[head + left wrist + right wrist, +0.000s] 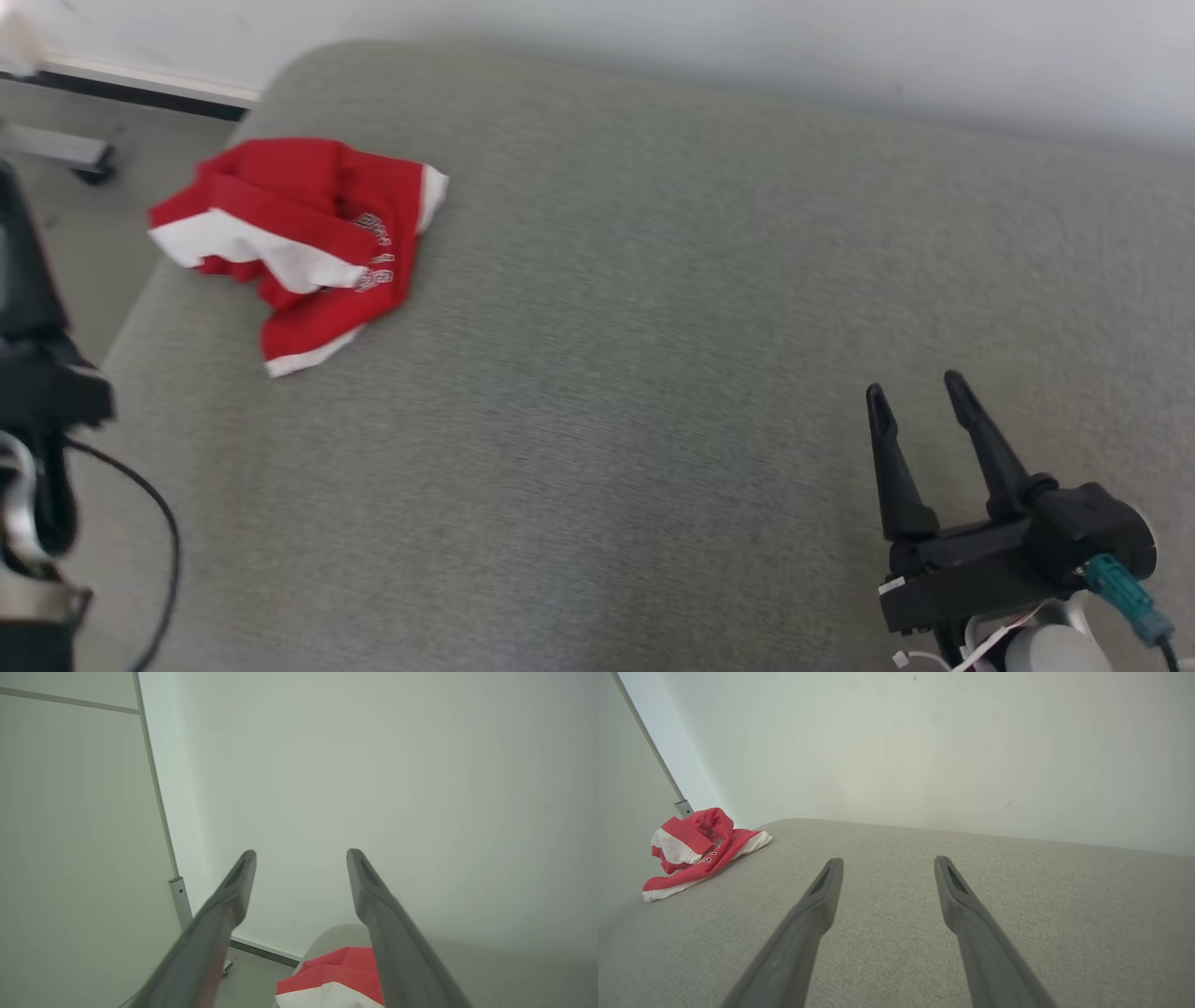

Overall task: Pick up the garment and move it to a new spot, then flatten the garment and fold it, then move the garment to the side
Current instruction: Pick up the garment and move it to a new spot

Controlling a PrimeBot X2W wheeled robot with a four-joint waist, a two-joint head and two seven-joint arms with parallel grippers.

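The garment (299,233), a red piece with white bands and pale lettering, lies crumpled in a loose heap near the far left corner of the grey cushion (653,327), with its left side reaching the cushion's left edge above the floor (65,233). The right gripper (916,385) stands over the near right part of the cushion, well apart from the garment, its two long dark fingers spread wide with nothing between them but bare fabric. In the right wrist view the same right gripper (889,860) points across the cushion (1064,896) toward the pale wall (924,742), and the garment (696,849) sits far off to the left by the far edge, untouched. In the left wrist view the left gripper (302,852) also has its fingers fully apart and clasps nothing; they aim at the wall (420,788), and the garment (341,970) shows low down between them, partly behind the right-hand finger and not touching either one. Beside it a strip of the cushion (490,961) runs off to the right. In the head view a dark, blurred part of the left arm (37,392) fills the left edge, with a black cable (159,523) looping below it.
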